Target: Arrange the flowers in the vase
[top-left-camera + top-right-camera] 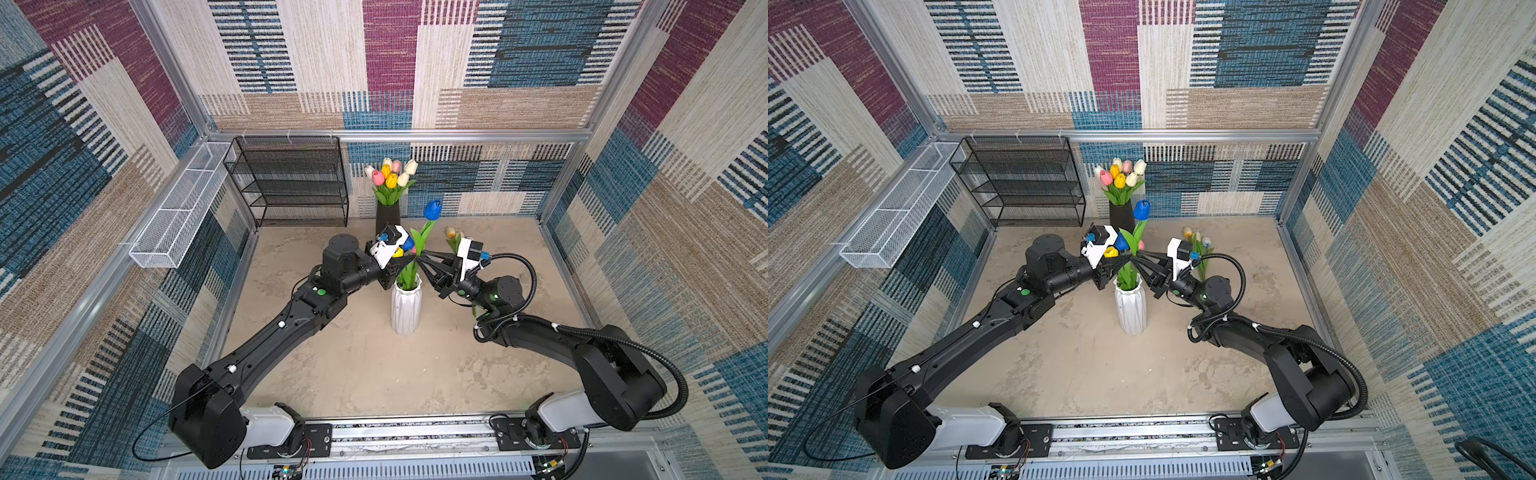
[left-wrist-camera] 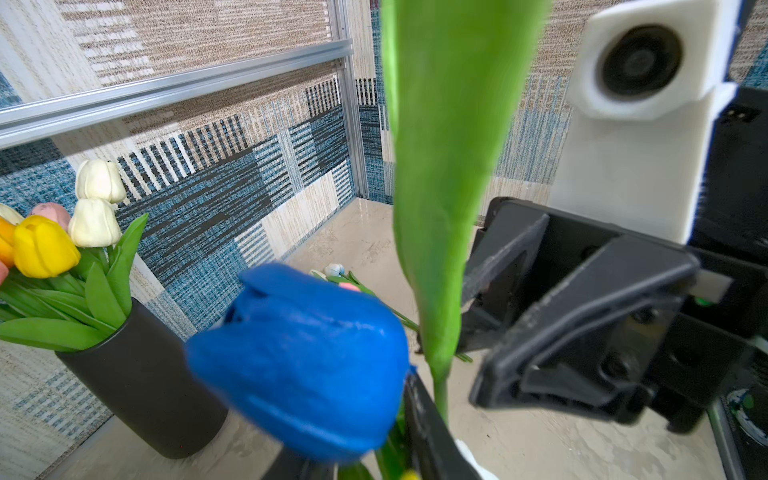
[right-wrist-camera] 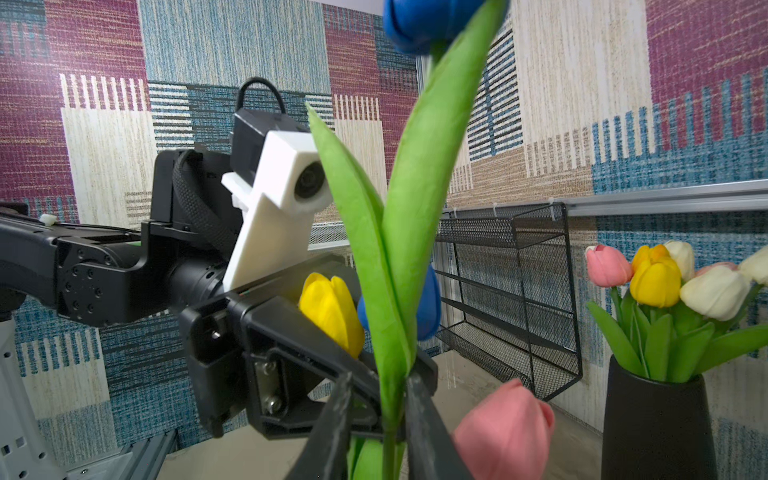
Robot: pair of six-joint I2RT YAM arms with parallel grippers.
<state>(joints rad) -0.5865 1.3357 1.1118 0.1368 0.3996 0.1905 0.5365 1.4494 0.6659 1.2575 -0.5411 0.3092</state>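
**Blue tulip in the vase, loose stems to fetch**

From lower left, the left arm reaches to frame centre. The left gripper (image 1: 405, 262) sits among the stems above the white vase (image 1: 406, 309); I cannot tell whether it clamps anything. The tall blue tulip (image 1: 432, 209) stands in that vase. From the right, the right gripper (image 3: 378, 378) straddles its stem, jaws slightly apart. The likely next move is to back away without snagging leaves, then fetch the loose tulips (image 1: 451, 232) right of centre.

You're in a robotics lab cell: aluminium framing (image 1: 415, 135) carries patterned wall panels (image 1: 316, 50) around a mottled tabletop (image 1: 353, 374), with the left arm (image 1: 270, 345) and right arm (image 1: 540, 332) mounted on a front rail (image 1: 415, 434).
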